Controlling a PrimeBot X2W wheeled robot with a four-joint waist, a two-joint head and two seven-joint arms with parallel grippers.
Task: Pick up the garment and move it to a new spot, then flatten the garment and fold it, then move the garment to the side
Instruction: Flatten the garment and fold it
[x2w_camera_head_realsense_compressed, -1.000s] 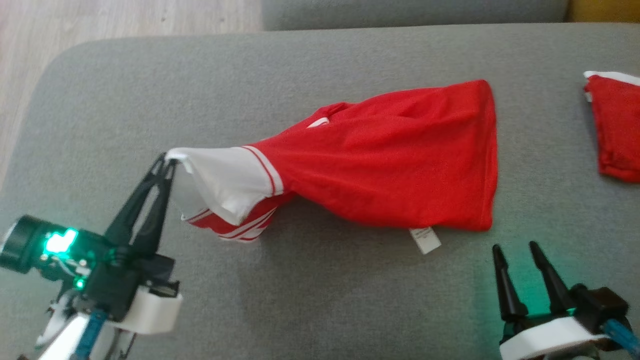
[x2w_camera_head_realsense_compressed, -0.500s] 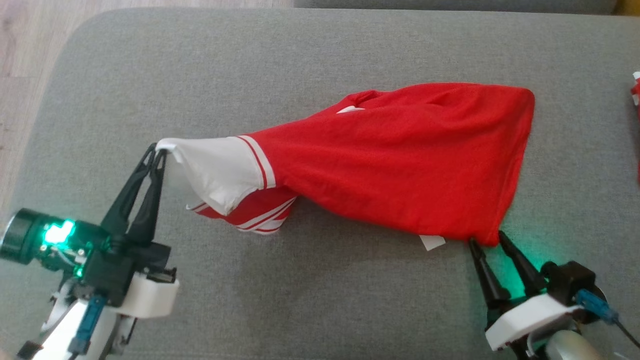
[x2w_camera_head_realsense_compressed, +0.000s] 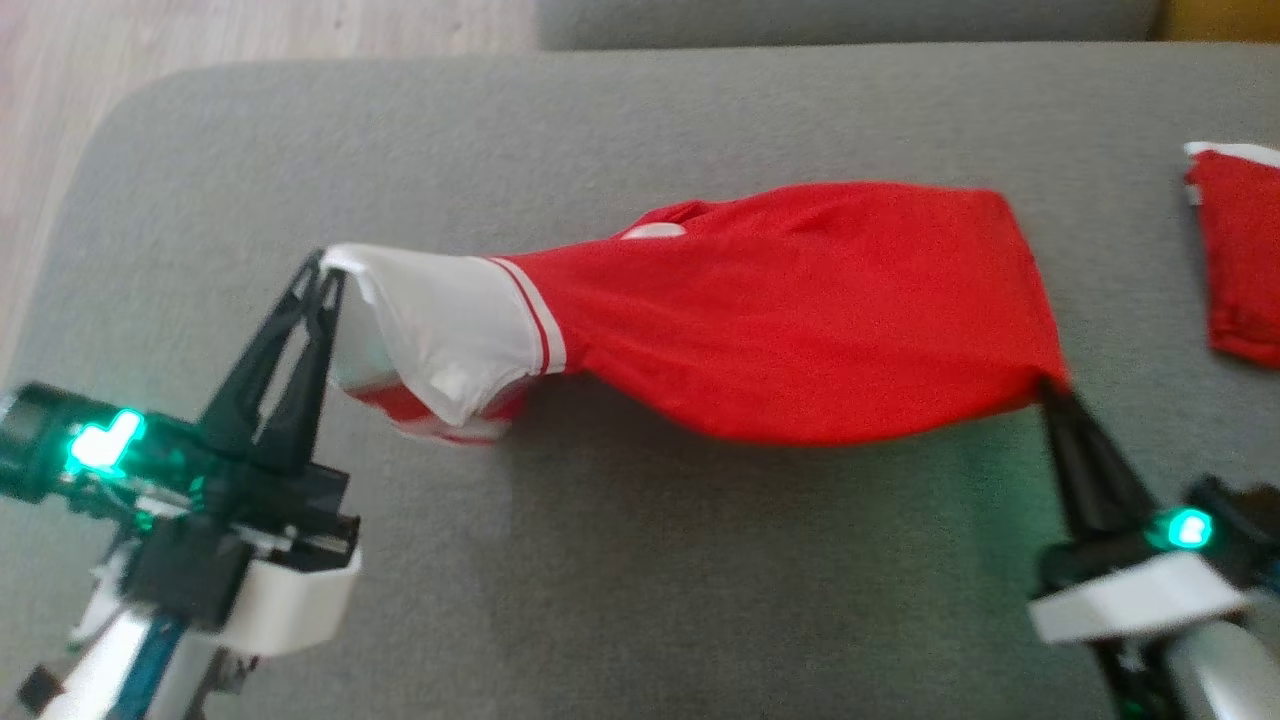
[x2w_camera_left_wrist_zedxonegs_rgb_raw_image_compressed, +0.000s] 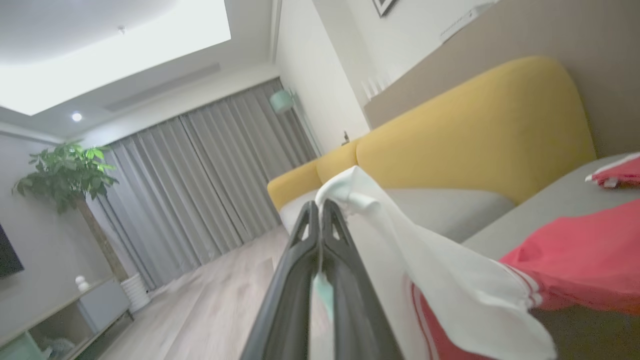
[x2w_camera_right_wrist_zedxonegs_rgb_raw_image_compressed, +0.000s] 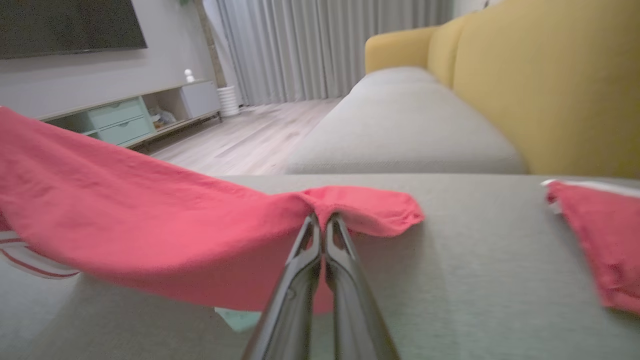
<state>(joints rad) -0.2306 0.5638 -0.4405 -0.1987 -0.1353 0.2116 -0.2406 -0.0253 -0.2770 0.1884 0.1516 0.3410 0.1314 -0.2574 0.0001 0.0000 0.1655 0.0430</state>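
1. The grey cushion (x2w_camera_head_realsense_compressed: 640, 600) takes up most of the head view, and everything happens over it. A strip of wood floor (x2w_camera_head_realsense_compressed: 250, 30) shows at eleven o'clock.
2. The garment (x2w_camera_head_realsense_compressed: 800, 320), a red shirt, is stretched across the middle of the cushion from nine o'clock to three o'clock. It sags between its two held ends and throws a shadow beneath. The near edge looks lifted off the cushion; I cannot tell whether the far edge touches it.
3. A second red cloth (x2w_camera_head_realsense_compressed: 1240, 260) lies flat at the three o'clock edge, well apart from the garment.
4. The left claw (x2w_camera_head_realsense_compressed: 322, 268), reaching in from eight o'clock, is clamped tight on the garment's white sleeve (x2w_camera_head_realsense_compressed: 450, 320). In the left wrist view its fingers meet with white fabric bunched at the tips.
5. The right claw (x2w_camera_head_realsense_compressed: 1048, 385), coming in from four o'clock, is pinched closed on the red hem corner. The right wrist view shows the cloth puckered where the fingers meet.
6. Progress, as I judge it: the pick-up is in hand, with both ends gripped and the garment coming off the cushion.
7. Left to do: carry it to the new spot, spread it flat, fold it and set it aside. The striped part bunched under the sleeve at seven o'clock will need smoothing before any fold.
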